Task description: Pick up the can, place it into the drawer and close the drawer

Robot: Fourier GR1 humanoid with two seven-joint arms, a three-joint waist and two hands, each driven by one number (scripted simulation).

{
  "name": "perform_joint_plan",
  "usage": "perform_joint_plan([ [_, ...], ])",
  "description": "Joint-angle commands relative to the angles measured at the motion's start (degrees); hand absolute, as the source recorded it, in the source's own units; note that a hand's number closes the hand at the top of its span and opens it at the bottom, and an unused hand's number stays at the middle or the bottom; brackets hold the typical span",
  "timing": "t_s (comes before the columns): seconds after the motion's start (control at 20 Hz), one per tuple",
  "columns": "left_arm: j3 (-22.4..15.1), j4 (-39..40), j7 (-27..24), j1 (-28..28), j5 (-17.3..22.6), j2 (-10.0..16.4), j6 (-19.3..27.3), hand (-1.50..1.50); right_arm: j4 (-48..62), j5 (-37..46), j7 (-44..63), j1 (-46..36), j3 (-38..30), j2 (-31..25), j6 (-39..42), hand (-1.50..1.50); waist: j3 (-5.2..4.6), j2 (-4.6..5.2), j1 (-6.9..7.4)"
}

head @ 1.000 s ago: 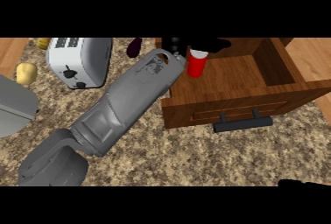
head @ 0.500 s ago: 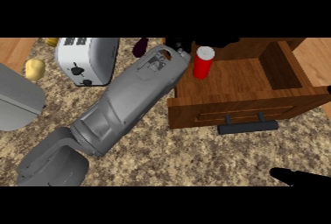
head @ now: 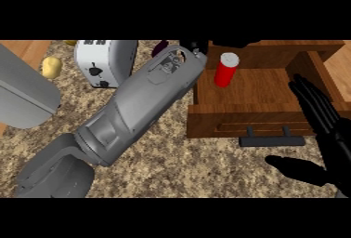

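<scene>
A red can [head: 226, 70] with a white top stands upright inside the open wooden drawer [head: 274, 104], near its back left corner. My left forearm crosses the counter diagonally, and my left hand [head: 196, 45] shows only as dark shapes at the scene's top edge, just above and left of the can. Whether it touches the can is hidden. My right hand [head: 322, 122] is open at the right edge, fingers straight over the drawer's right side and thumb [head: 296, 168] out in front of the drawer. The drawer's black handle [head: 271, 139] faces me.
A white toaster [head: 103, 59] stands at the back left on the speckled counter [head: 185, 167]. A yellow item [head: 51, 67] lies left of it, beside a large grey rounded object [head: 24, 93]. Something dark purple [head: 161, 46] peeks out behind my left forearm.
My right hand has risen into view at the right, beside the drawer's front. The can still sits in the drawer, and the left hand is still at the top edge.
</scene>
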Motion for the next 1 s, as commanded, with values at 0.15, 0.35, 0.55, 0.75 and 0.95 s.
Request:
perform_joint_plan([
  [0.15,1.5,-2.0,3.1,-0.8,-1.2,2.0,-0.4,-1.5,13.2,14.2,-0.2,-4.2,4.5,0.2,-6.2,-1.5,0.0,-0.48,1.68],
  [0.35,1.6,-5.4,4.7,2.0,-2.9,5.3,-1.0,-1.5,22.7,16.2,-3.7,-4.6,4.6,4.5,-16.0,-1.5,0.03,-0.57,1.9],
  [0.55,-0.8,-12.3,10.2,4.5,-4.6,10.3,-2.8,-1.5,32.2,16.8,-2.9,-10.5,1.7,6.3,-19.6,-1.5,0.02,-0.87,3.45],
  [0.75,-0.6,-19.3,12.8,8.0,-5.4,14.1,-2.2,-1.5,40.2,17.3,-6.1,-12.7,-0.6,4.8,-23.0,-1.5,0.02,-0.94,3.75],
  [0.95,-1.6,-22.6,15.2,9.1,-7.0,17.2,-2.1,-1.5,47.6,19.7,-6.8,-15.0,-1.0,6.2,-27.5,-1.5,0.04,-0.79,3.98],
])
